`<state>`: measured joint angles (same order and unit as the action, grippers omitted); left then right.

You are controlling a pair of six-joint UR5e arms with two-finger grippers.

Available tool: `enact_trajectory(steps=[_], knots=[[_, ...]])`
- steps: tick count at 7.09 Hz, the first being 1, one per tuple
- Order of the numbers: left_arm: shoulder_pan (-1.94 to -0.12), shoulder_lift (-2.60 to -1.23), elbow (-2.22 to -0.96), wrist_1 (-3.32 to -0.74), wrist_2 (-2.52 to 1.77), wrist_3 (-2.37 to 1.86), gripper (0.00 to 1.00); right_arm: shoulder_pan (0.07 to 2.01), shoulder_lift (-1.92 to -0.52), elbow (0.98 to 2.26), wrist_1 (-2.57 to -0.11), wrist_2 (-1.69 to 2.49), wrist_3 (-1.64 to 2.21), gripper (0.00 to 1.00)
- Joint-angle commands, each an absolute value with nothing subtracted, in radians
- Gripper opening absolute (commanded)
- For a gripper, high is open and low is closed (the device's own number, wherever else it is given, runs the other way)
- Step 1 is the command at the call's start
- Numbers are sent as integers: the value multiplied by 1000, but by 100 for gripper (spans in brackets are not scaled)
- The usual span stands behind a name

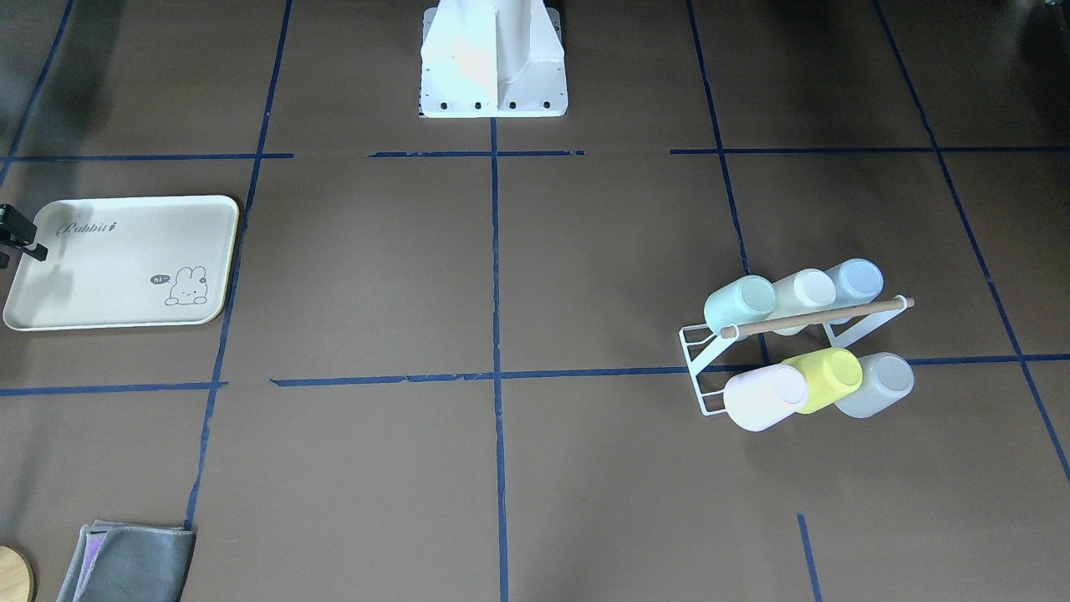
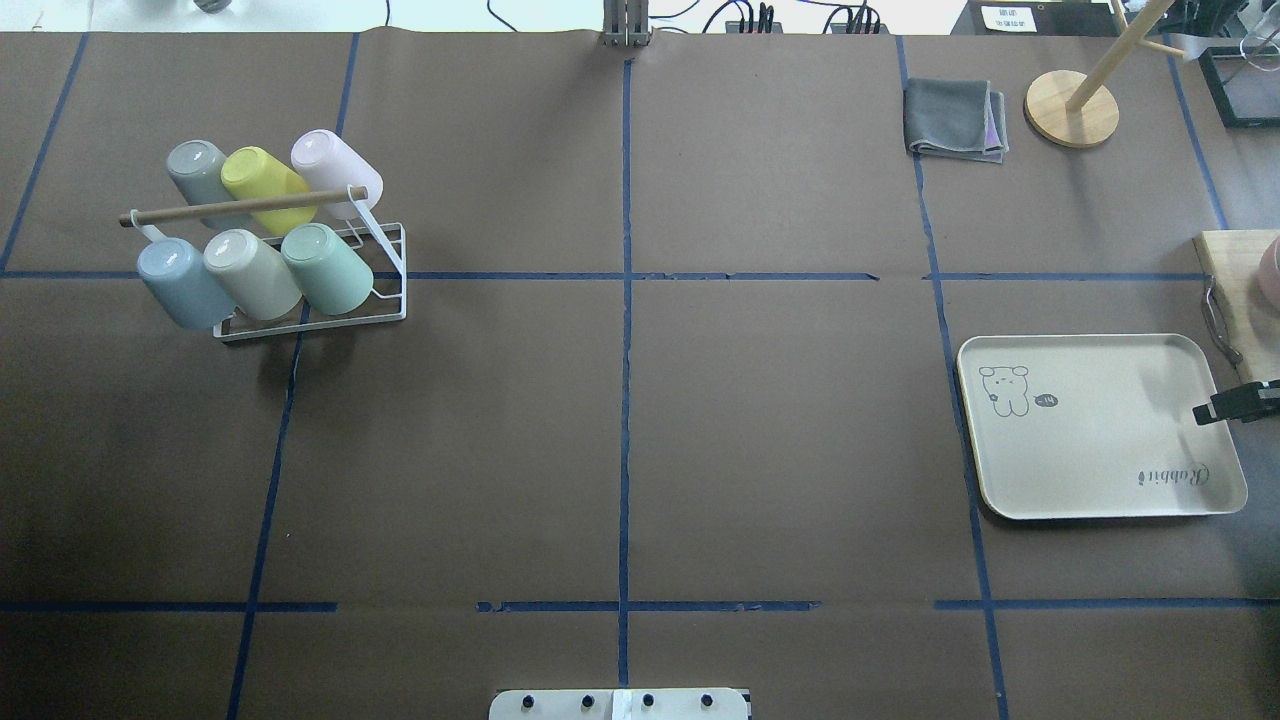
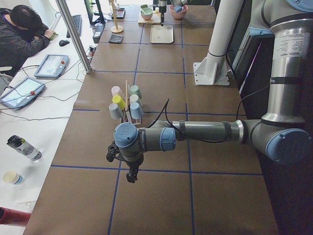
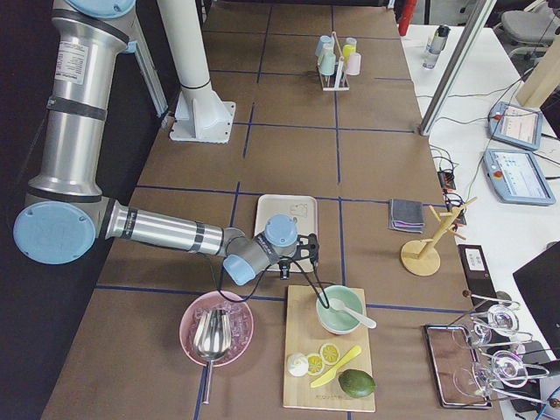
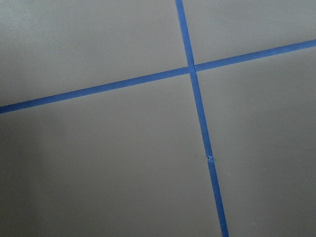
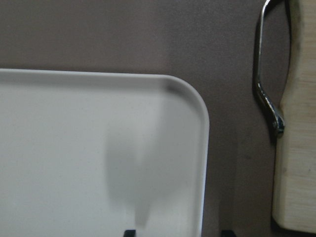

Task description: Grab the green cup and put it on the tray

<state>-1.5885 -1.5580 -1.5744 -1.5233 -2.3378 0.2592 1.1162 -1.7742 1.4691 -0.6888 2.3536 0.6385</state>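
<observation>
The pale mint-green cup (image 2: 325, 268) lies on a white wire rack (image 2: 385, 300) at the table's left, at the right end of the near row; it also shows in the front view (image 1: 740, 303). The cream tray (image 2: 1100, 470) with "Rabbit" script lies at the right and nothing is on it. My right gripper (image 2: 1235, 405) hovers over the tray's right edge, and the right wrist view shows its fingertips (image 6: 129, 232) apart with nothing between them. My left gripper (image 3: 128, 169) shows only in the left side view, above bare table short of the rack, so I cannot tell whether it is open or shut.
The rack also holds yellow-green (image 2: 262, 185), pink, grey, cream and pale blue (image 2: 180, 285) cups under a wooden rod. A grey cloth (image 2: 950, 118) and a wooden stand (image 2: 1072, 108) sit at the far right. A cutting board (image 2: 1240, 290) with a metal handle lies beside the tray.
</observation>
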Motion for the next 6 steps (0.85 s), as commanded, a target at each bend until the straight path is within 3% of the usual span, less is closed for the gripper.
enact_trajectory(steps=[1, 6], knots=[[-1589, -1557, -1572, -1523, -2338, 259, 100, 1115, -1775, 1457, -689, 2353, 637, 50], [-1589, -1559, -1571, -1523, -2338, 259, 100, 1109, -1773, 1444, -689, 2353, 635, 30]])
